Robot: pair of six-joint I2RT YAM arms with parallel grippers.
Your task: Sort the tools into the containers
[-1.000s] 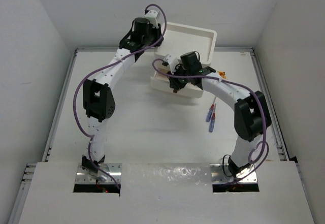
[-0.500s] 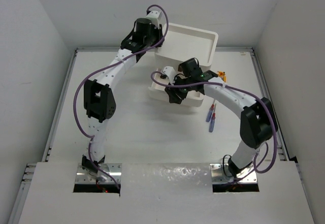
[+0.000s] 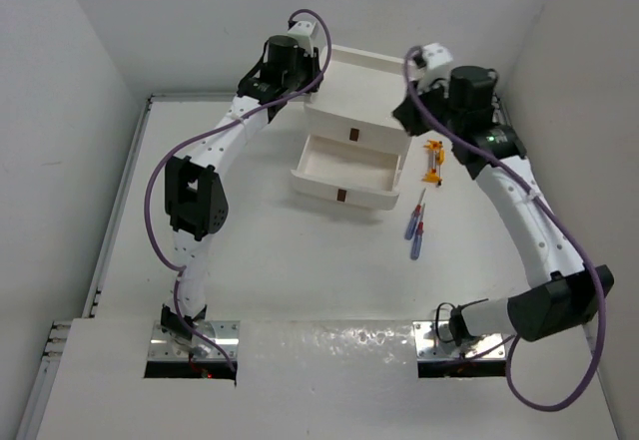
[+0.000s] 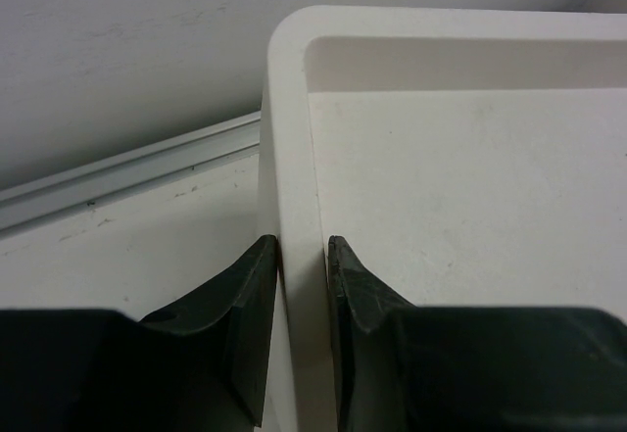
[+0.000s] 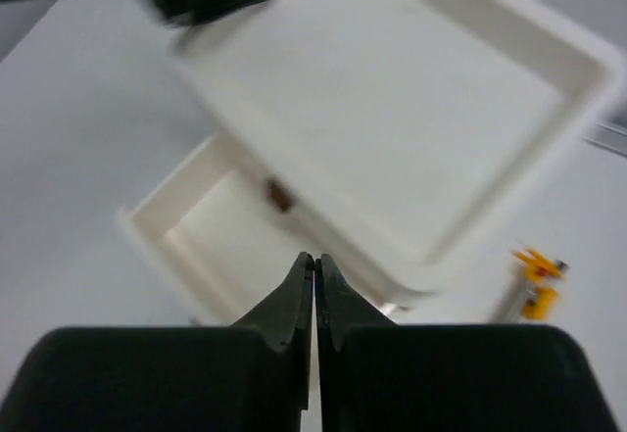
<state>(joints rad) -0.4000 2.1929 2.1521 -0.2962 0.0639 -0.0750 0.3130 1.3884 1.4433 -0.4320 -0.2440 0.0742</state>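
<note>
Drawer (image 3: 344,166) open, screwdrivers (image 3: 415,228) lying to its right
Left gripper (image 4: 302,256) clamps the drawer unit's (image 4: 294,109) far-left rim; right gripper (image 5: 314,265) jaws closed, empty; screwdrivers look light with slippery thin shafts, so I'd grab the handles.

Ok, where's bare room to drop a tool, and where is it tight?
The open drawer is bare, as is the top tray. The table in front is free. Tight right of the drawer: screwdrivers, orange piece.
</note>
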